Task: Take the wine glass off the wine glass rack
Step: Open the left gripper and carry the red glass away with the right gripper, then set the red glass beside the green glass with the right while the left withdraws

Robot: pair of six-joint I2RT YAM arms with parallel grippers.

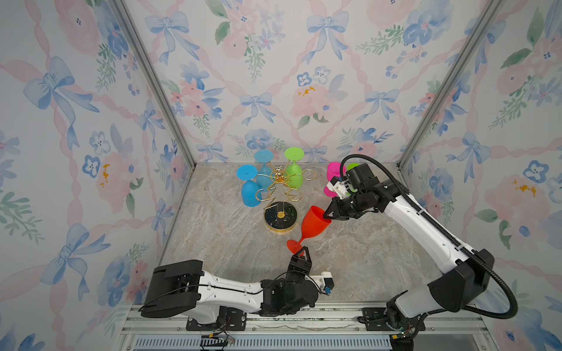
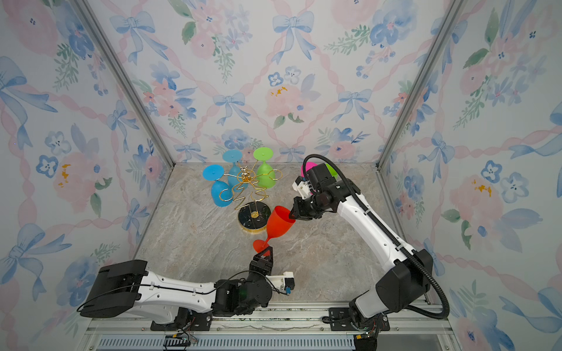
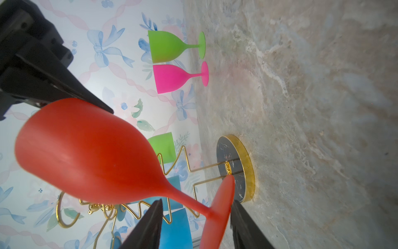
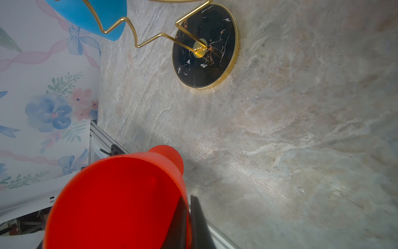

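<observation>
Wine glass (image 1: 314,224), rim pinched by right end effector (image 1: 327,216), seemingly clear of rack (image 1: 275,219).

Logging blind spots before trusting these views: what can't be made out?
Pink glass, green glass: mostly hidden by the right arm, both top views.
Hanging blue glasses: partly behind the red wine glass and a gripper finger, left wrist view.
Wine glass rack top: cut off by the picture edge, right wrist view.

The wine glass (image 1: 314,223) is red, the wine glass rack (image 1: 277,179) gold with black marbled base (image 1: 275,223).
</observation>
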